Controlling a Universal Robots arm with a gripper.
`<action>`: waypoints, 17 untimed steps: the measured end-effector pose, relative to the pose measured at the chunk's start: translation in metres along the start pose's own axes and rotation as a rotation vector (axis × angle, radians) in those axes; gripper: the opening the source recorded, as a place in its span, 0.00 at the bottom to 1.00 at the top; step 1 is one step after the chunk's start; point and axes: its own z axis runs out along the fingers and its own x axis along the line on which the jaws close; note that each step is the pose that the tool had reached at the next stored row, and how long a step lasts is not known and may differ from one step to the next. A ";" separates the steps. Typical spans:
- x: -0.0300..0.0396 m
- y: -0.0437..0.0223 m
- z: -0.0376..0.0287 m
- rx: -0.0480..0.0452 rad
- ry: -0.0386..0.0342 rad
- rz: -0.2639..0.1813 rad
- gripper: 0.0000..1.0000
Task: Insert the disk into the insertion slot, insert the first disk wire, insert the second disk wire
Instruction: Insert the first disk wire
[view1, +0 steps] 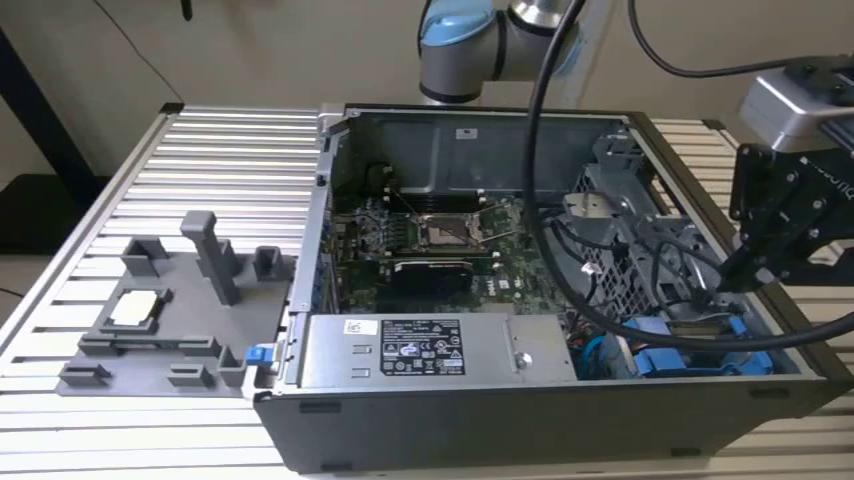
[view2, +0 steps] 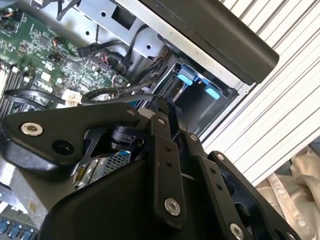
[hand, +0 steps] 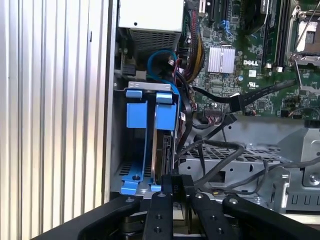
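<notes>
Over the worktop's edge at the exterior view's right, hanging the tool tip-down into the open computer case, tips drawn nearly together, most likely clamping something thin. Just beyond the tips in the first wrist view, facing the disk, standing on edge in its blue carrier, sitting inside the insertion slot, long axis running straight away from the tool. Farther off, trailing beside the cage, loose black wires; beyond, lying flat, the green motherboard.
</notes>
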 end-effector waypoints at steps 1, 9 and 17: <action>0.0000 0.0000 0.0005 0.0003 -0.0002 0.007 0.19; 0.0003 0.0001 0.0058 0.0016 -0.0118 0.039 0.19; 0.0006 0.0003 0.0125 0.0007 -0.0158 0.045 0.19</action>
